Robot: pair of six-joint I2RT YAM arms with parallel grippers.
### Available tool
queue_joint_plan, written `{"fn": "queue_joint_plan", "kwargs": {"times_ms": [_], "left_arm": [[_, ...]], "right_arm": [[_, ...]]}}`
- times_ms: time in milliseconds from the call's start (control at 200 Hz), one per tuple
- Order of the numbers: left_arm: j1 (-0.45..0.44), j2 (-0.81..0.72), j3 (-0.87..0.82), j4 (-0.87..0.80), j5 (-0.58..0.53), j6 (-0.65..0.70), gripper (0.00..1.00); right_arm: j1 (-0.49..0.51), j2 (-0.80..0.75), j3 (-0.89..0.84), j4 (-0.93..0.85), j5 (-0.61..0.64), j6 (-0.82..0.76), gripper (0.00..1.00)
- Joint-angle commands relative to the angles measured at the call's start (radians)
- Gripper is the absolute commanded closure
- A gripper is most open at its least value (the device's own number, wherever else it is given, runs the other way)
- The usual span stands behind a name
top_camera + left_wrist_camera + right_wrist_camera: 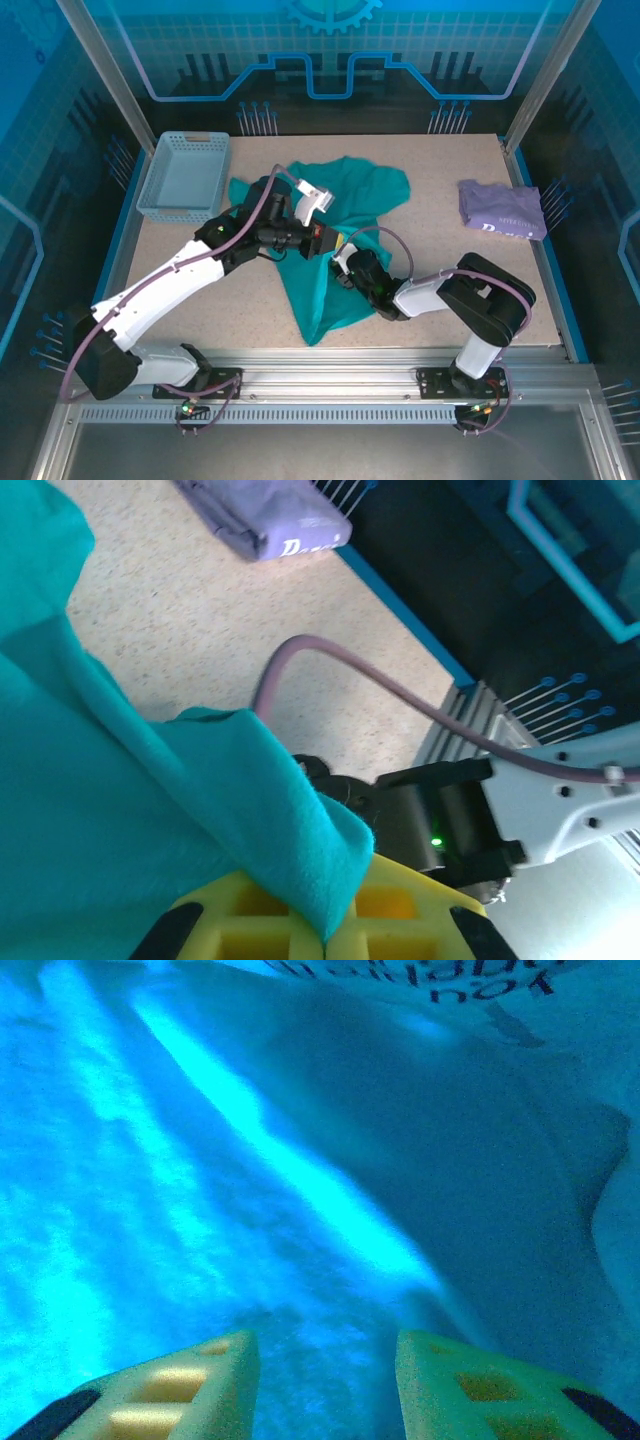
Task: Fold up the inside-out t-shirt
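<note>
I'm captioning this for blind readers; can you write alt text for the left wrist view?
The left pincer is shut on a fold of the teal t-shirt, which covers the lower left. Beyond lie the speckled table, a lavender garment at the top, and a purple cable.

The speckled beige table carries the crumpled teal inside-out t-shirt, lying under and around the left gripper and the right gripper. A pale blue basket sits beyond the left gripper, to its left. A folded lavender garment lies well right of the right gripper.
</note>
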Motion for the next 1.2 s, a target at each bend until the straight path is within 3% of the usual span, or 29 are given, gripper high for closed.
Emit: {"fn": "queue_joint_plan", "kwargs": {"times_ms": [0, 330, 845, 1111, 1196], "left_arm": [[0.003, -0.029, 0.043, 0.075, 0.088, -0.023, 1.00], [-0.015, 0.005, 0.160, 0.085, 0.163, -0.035, 1.00], [-0.014, -0.005, 0.268, 0.091, 0.238, -0.011, 1.00], [0.012, -0.056, 0.311, 0.110, 0.171, 0.009, 1.00], [0.021, -0.070, 0.296, 0.110, 0.089, 0.019, 1.00]], "right_arm": [[0.015, 0.001, 0.032, -0.041, 0.060, -0.036, 0.58], [0.012, 0.077, 0.203, -0.288, 0.122, 0.019, 0.47], [-0.069, 0.250, 0.550, -0.696, 0.089, 0.058, 0.17], [-0.113, 0.361, 0.704, -0.895, -0.044, 0.074, 0.14], [-0.121, 0.392, 0.740, -0.950, -0.089, 0.069, 0.24]]}}
